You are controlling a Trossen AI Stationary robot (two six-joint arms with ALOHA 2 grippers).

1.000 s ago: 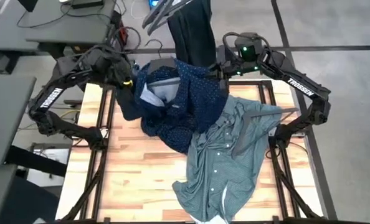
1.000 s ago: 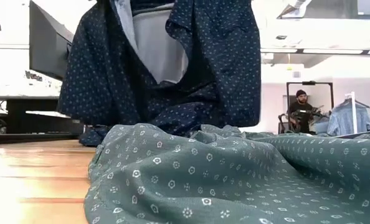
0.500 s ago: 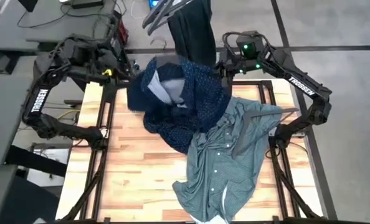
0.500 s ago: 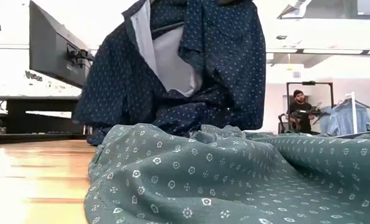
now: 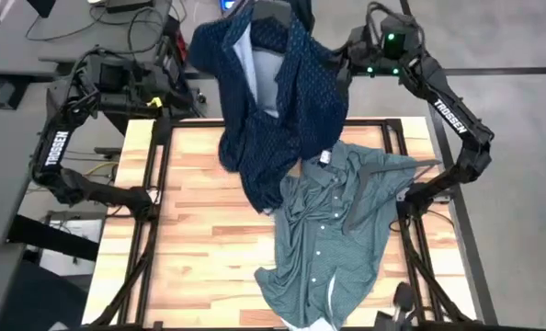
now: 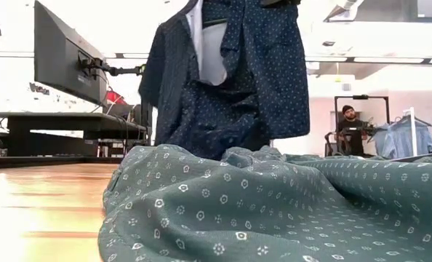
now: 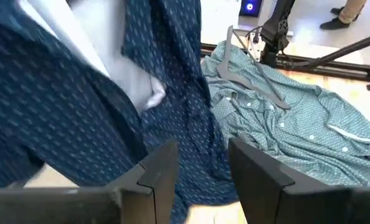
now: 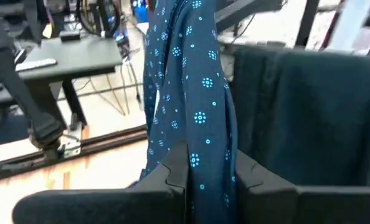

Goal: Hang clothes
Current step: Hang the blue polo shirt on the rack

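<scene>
TROSSEN in white caps on left arm [image 5: 50, 147], lettering running along lower link, roughly 9 o'clock side of high view. Same TROSSEN wordmark on right arm [image 5: 449, 117], on long link, around 2 o'clock. That's it for readable text, far as I can see. Small print on garments is just dots and tiny flower-ish motifs, not letters. Anything on desks and screens in room behind too small to make out. No numbers, no signs.
</scene>
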